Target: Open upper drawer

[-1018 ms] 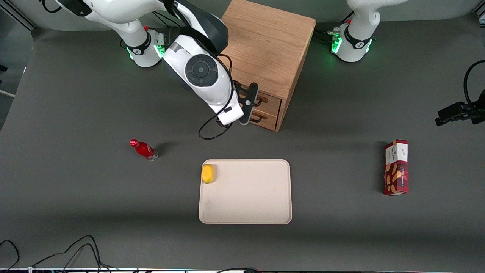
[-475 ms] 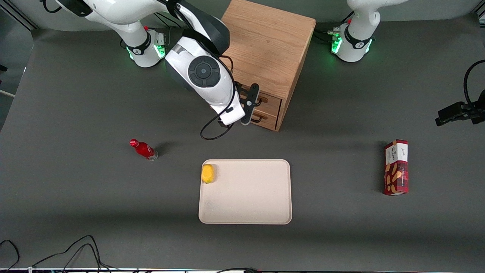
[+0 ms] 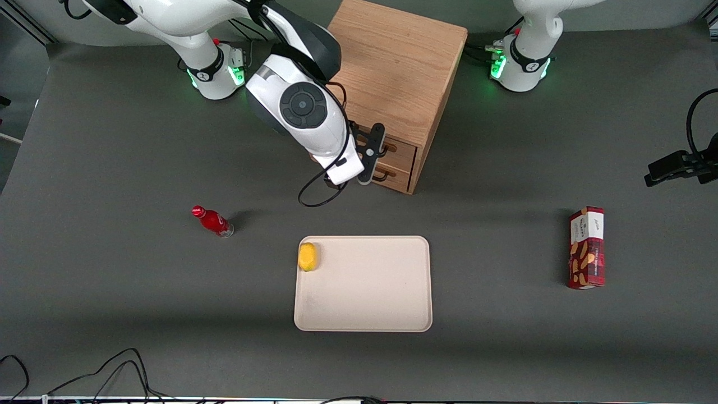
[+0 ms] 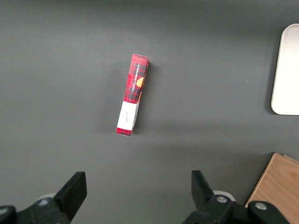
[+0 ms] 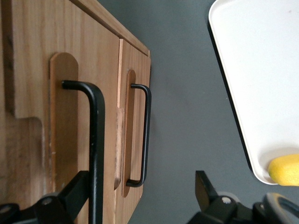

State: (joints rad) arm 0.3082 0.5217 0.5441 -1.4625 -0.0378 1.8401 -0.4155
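Observation:
The wooden cabinet [image 3: 395,67] stands at the back of the table, with its two drawers facing the front camera. The upper drawer [image 3: 403,151] looks shut; its black wire handle [image 5: 96,140] is close in the right wrist view. The lower drawer [image 3: 397,176] sits below it, with its own black handle [image 5: 145,135]. My right gripper [image 3: 379,156] is open right in front of the drawer fronts. In the right wrist view the gripper [image 5: 140,189] has the upper handle between its fingers, close to one finger [image 5: 74,191]. The fingers hold nothing.
A beige tray [image 3: 364,303] lies nearer the front camera than the cabinet, with a lemon [image 3: 307,256] in its corner. A red bottle [image 3: 213,221] stands toward the working arm's end. A red snack box [image 3: 587,247] lies toward the parked arm's end.
My right gripper has crept a little closer to the drawer fronts. The drawers have not moved.

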